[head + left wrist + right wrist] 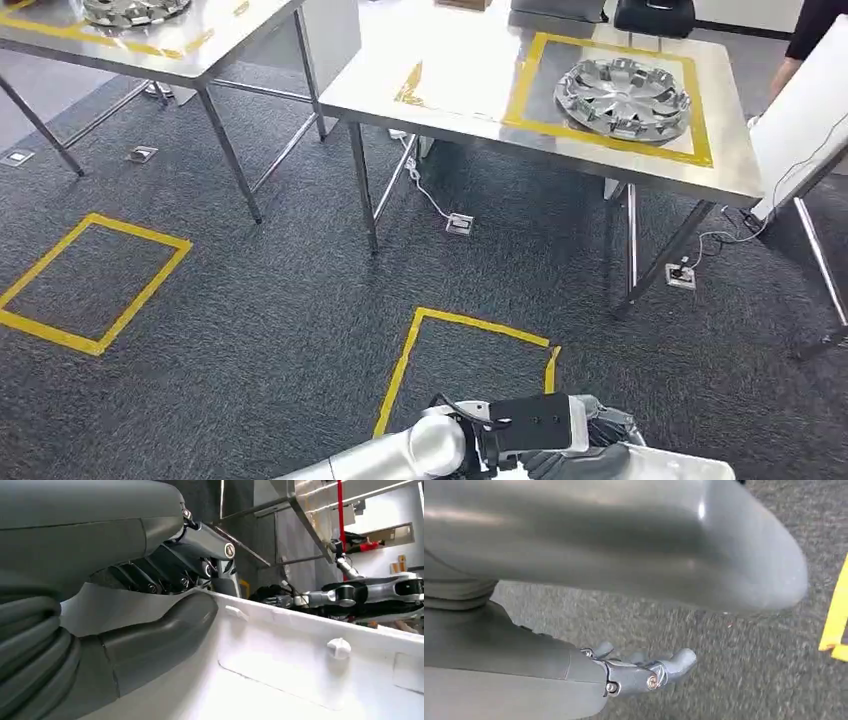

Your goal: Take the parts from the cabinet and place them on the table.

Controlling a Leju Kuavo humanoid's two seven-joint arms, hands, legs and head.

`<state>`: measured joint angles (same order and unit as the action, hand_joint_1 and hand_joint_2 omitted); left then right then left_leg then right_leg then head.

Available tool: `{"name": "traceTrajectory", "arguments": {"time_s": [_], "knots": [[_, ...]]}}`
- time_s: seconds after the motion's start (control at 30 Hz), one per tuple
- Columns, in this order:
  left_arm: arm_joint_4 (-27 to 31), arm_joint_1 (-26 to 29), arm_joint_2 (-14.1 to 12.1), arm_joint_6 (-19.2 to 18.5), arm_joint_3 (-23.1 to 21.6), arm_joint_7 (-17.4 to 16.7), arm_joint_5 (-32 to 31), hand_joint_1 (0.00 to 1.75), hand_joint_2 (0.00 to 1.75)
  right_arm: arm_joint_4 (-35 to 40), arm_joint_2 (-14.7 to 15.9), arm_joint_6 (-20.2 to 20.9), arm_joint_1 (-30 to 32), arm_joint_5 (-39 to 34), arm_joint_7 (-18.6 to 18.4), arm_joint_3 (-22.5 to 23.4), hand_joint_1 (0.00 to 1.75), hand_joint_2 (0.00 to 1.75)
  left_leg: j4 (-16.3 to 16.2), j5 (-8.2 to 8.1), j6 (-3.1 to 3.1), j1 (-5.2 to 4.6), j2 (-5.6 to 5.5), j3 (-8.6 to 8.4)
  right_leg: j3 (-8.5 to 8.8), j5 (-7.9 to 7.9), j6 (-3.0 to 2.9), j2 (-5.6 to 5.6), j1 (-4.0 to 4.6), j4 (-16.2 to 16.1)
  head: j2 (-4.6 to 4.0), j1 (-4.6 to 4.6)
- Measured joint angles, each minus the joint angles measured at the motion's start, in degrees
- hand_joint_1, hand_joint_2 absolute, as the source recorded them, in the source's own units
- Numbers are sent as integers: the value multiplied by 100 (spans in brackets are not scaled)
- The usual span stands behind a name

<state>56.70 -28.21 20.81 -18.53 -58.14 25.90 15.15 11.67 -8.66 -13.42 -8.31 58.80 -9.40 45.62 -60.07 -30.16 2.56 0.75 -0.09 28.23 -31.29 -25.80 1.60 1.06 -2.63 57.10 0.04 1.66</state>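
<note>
— Holding what, the left hand [150, 640]?
— A white flat plastic panel [300, 680]. Its edge sits clamped between the thumb and the dark fingers [165, 575], low above the grey carpet [250, 300].
— Right hand [644, 672]?
— Fingers slightly curled; they grasp nothing.

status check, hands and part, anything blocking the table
Left hand grips the white part. Right hand carries nothing, fingers apart. Table ahead, silver wheel cover already in its taped square.
</note>
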Motion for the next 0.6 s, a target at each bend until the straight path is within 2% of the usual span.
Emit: {"name": "traceTrajectory", "arguments": {"time_s": [0.03,0.07,0.1,0.13,0.17,0.2,0.23,0.27,0.3,0.33,0.37,0.4,0.43,0.47,0.5,0.53,0.57,0.6], "knots": [[-26,22,-46,0,-2,2,-26,175,175,0,65,-11,-19,0,0,0,0,0,-138,-49,47,-34,-47,210,-31,-30,76,12,40,107,-2,98],[-38,35,-48,6,0,-8,-32,175,175,-2,25,-11,-37,-2,-2,0,0,0,-47,-52,-149,-13,2,240,-184,-38,98,13,65,194,-2,220],[-44,45,-50,7,4,-2,-33,175,175,-2,24,-13,-26,0,-13,0,0,0,-109,-43,-221,-12,-28,315,-219,-52,102,8,75,211,-2,123],[-59,43,-50,7,4,-4,-35,175,175,-2,24,-13,-10,0,-11,0,0,0,-137,-63,-255,1,-31,334,-237,-73,108,6,71,224,-2,107],[-57,37,-46,9,4,-2,-41,175,175,-2,26,-4,-13,2,6,0,0,0,-145,-69,-261,46,-46,312,-248,-128,122,5,66,232,-2,107],[-55,39,-41,41,4,-11,-70,175,175,-2,11,20,-3,34,56,-2,0,0,-112,-104,-309,36,-66,263,-289,-159,125,-49,74,347,-2,71],[-57,38,-41,79,7,-22,-107,175,175,-2,-24,24,-3,72,118,-19,0,0,-78,-123,-323,32,-53,198,-457,-225,132,-101,80,662,-2,11],[-61,40,-44,85,9,-28,-158,175,175,-2,-59,9,-2,98,140,-44,0,0,-32,-139,-326,12,-45,139,-743,-354,140,-119,92,1114,-2,-2],[-66,41,-48,85,9,-55,-197,175,175,-2,-94,-15,7,105,138,-63,0,0,16,-160,-331,-16,-44,79,-1074,-487,126,-127,114,1606,-2,-11],[-72,42,-50,68,11,-83,-210,175,175,-2,-131,-33,23,111,129,-70,0,0,58,-183,-348,-46,-52,15,-1358,-499,82,-126,150,1957,-2,-22],[-70,43,-50,51,11,-113,-225,175,175,-2,-166,-33,38,120,103,-79,0,0,97,-216,-375,-86,-65,-63,-1541,-393,14,-125,197,2063,-2,-33],[-68,43,-50,35,11,-133,-240,175,175,-2,-190,-33,52,120,94,-87,0,0,144,-260,-407,-143,-85,-169,-1579,-136,-91,-118,253,1905,-2,-41],[-54,42,-48,20,11,-168,-243,175,175,-2,-212,-28,54,122,94,-94,0,0,195,-311,-447,-218,-93,-300,-1485,250,-241,-104,337,1477,-2,-57],[-22,42,-48,20,11,-199,-236,175,175,-2,-236,-26,52,131,94,-98,0,0,253,-364,-493,-283,-93,-433,-1322,630,-412,-74,428,965,-2,-74],[2,41,-48,22,11,-221,-221,175,175,0,-238,-20,47,140,81,-103,0,0,324,-422,-543,-330,-90,-553,-1170,961,-663,5,563,430,-2,-85],[20,35,-59,35,11,-236,-203,175,175,11,-205,-13,44,160,68,-105,0,0,372,-476,-525,-387,-72,-563,-1063,854,-875,-6,581,458,-2,1],[37,42,-57,59,13,-243,-190,175,175,13,-254,-13,28,177,55,-109,0,0,405,-507,-498,-320,-124,-592,-999,775,-915,-38,608,337,-2,53],[70,39,-55,79,13,-258,-188,175,175,31,-247,-13,17,181,22,-114,0,0,440,-540,-453,-287,-102,-601,-921,618,-985,-36,642,239,-2,22]]}}
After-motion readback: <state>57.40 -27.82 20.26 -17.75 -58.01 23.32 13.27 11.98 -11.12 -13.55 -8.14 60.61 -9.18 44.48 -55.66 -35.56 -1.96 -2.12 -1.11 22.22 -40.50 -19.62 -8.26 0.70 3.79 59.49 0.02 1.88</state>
